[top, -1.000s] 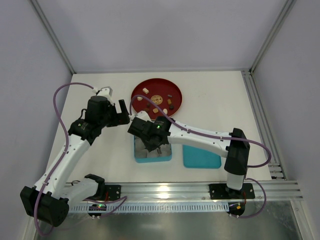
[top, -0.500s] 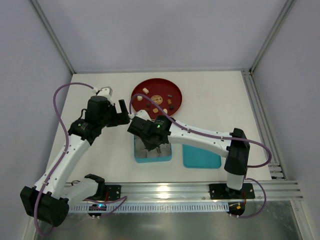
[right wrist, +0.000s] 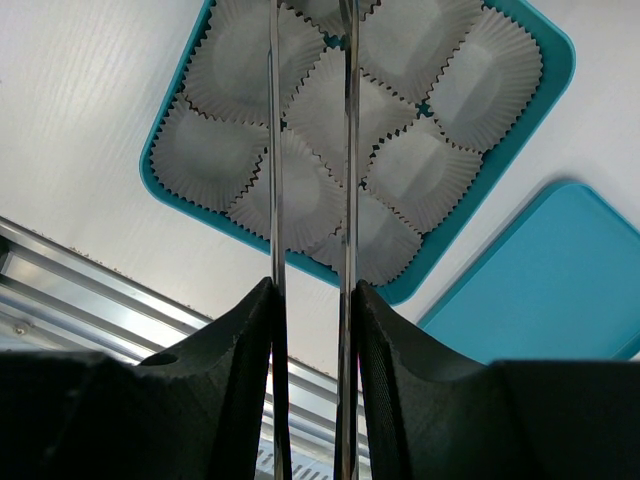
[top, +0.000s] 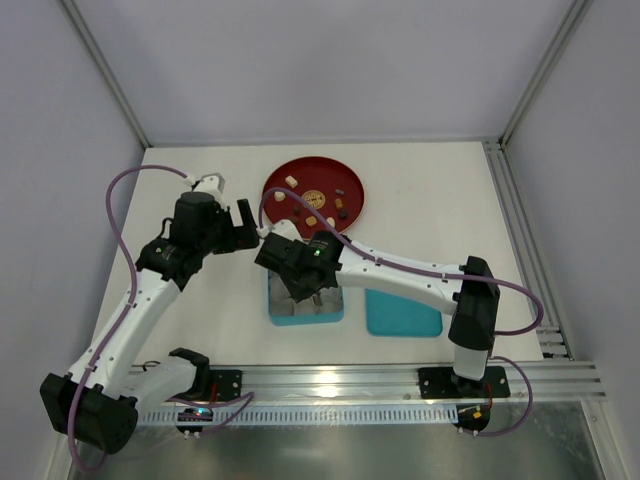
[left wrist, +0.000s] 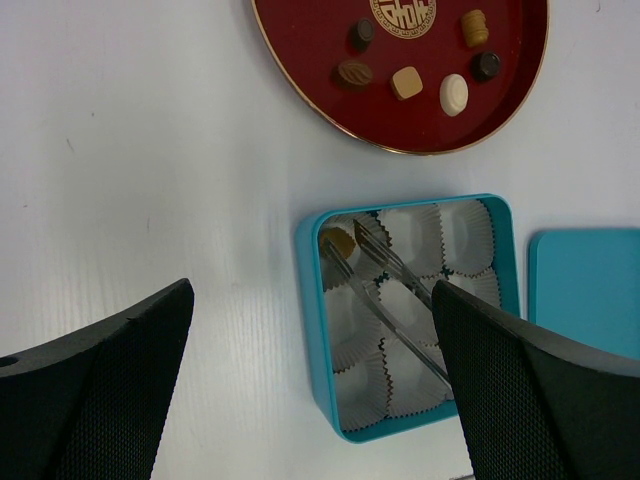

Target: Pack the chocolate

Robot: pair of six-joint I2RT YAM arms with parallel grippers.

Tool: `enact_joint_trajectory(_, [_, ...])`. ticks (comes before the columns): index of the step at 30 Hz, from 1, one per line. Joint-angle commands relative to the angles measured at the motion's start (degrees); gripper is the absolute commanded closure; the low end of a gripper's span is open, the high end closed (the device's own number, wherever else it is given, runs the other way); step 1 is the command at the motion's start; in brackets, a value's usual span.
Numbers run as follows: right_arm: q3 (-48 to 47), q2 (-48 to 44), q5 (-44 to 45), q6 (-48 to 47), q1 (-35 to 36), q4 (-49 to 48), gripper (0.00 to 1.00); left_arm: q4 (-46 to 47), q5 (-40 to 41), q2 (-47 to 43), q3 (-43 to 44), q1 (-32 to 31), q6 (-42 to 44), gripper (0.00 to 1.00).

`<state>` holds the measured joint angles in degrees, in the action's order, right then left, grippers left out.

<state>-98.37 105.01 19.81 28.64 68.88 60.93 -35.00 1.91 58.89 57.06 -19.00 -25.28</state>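
**Top view**
- Table [top: 430, 190]: white, closed in by pale panels on the left, back and right. An aluminium rail [top: 400, 380] runs along the near edge. I have free surface at the far right and far left.
- Red plate [top: 320, 170]: at the back centre, carrying loose chocolate [top: 312, 219].
- Teal box [top: 273, 305]: just nearer than the plate. The teal lid [top: 403, 312] lies beside it, apart.
- Left arm: rises and bends rightward. The left gripper [top: 244, 224] is just beside the plate's near-left rim.
- Right arm: stretched leftward over the lid. The right gripper [top: 308, 283] is above the box.

**Left wrist view**
- Left gripper [left wrist: 312, 300]: fingers [left wrist: 110, 380] spread wide, holding nothing.
- Plate [left wrist: 300, 40]: six pieces, cream, tan and dark.
- Box [left wrist: 400, 203]: lined with paper cups [left wrist: 465, 235]. One tan piece [left wrist: 338, 242] sits in the far-left corner cup.
- Tweezers [left wrist: 400, 268]: slanted over the cups, tips at that piece. I cannot tell whether they pinch it.

**Right wrist view**
- Right gripper [right wrist: 312, 300]: narrowed onto the tweezers [right wrist: 273, 150], holding their two steel arms.
- Below it: the cups [right wrist: 330, 100], the lid [right wrist: 560, 270] and the rail [right wrist: 80, 280].
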Motion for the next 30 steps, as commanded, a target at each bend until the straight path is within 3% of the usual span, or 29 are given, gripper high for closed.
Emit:
enact_joint_trajectory(1, [-2.5, -0.9, 1.3, -0.3, 0.2, -0.3, 0.61, 1.2, 0.5, -1.2, -0.1, 0.4, 0.0, 0.0])
enact_joint_trajectory(30, [-4.8, -8.5, 2.5, -1.5, -2.1, 3.5, 0.6, 1.1, 0.5, -1.2, 0.1, 0.5, 0.0, 0.0])
